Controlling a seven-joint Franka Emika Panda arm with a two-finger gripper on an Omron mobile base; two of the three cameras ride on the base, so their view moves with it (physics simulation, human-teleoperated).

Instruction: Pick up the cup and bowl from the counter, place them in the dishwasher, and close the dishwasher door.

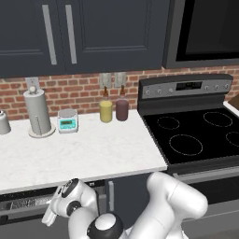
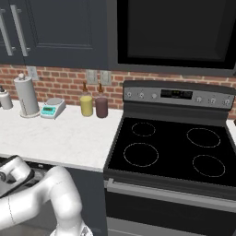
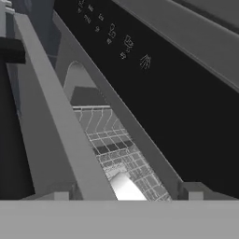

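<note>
My gripper (image 3: 127, 195) is open, its two dark fingertips (image 3: 60, 196) wide apart with nothing held between them. It hangs just under the front edge of the white counter (image 1: 93, 154), at the top of the dishwasher (image 1: 28, 201). The dishwasher door (image 1: 23, 228) stands ajar, leaving a narrow gap at its top. Through that gap the hand view looks down onto white wire racks (image 3: 116, 149). A pale rounded shape (image 3: 123, 186) lies among the wires; I cannot tell what it is. The cup and the bowl are out of view.
On the counter stand a paper towel roll (image 1: 37, 112), a small scale (image 1: 67, 120), a yellow bottle (image 1: 106, 110), a maroon bottle (image 1: 122, 108) and a grey canister (image 1: 3, 122). The black stovetop (image 1: 196, 135) lies to the right.
</note>
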